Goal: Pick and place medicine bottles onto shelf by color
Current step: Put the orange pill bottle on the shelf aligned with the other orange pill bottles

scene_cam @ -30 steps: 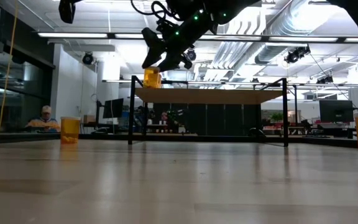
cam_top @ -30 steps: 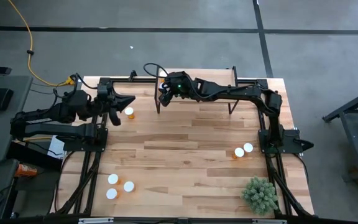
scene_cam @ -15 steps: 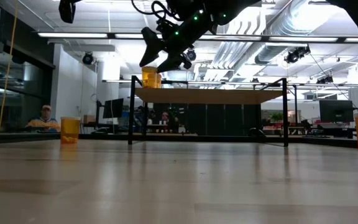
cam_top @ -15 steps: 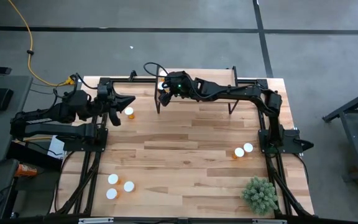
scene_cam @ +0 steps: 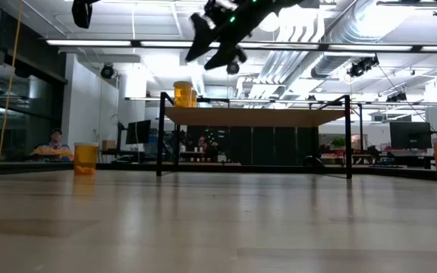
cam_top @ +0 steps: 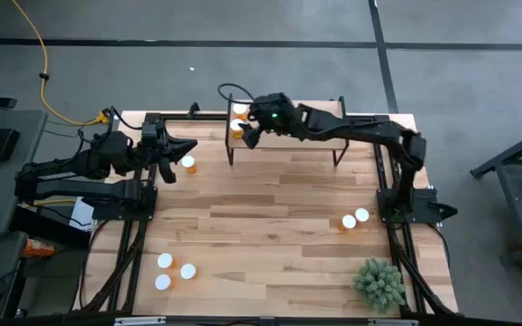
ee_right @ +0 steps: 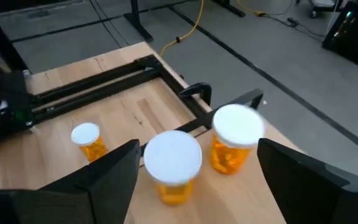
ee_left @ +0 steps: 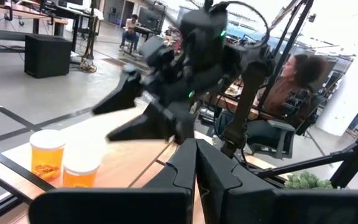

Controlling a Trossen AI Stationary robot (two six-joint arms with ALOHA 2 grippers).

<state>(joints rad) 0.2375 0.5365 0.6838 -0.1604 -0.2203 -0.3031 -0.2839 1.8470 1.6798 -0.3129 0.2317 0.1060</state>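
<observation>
Orange bottles [ee_right: 173, 163] stood as a pair on the shelf [scene_cam: 256, 116] end once the right gripper [cam_top: 251, 132], fingers spread wide and empty, had let go and lifted clear, so that placement looked finished; the left gripper [cam_top: 164, 161] waited closed.

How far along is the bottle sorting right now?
Done: two bottles stand on the shelf at its left end. In hand: nothing; the right gripper is open above them, the left gripper shut by the table's left edge. Left: one bottle near the left gripper, three front-left, two on the right.
</observation>
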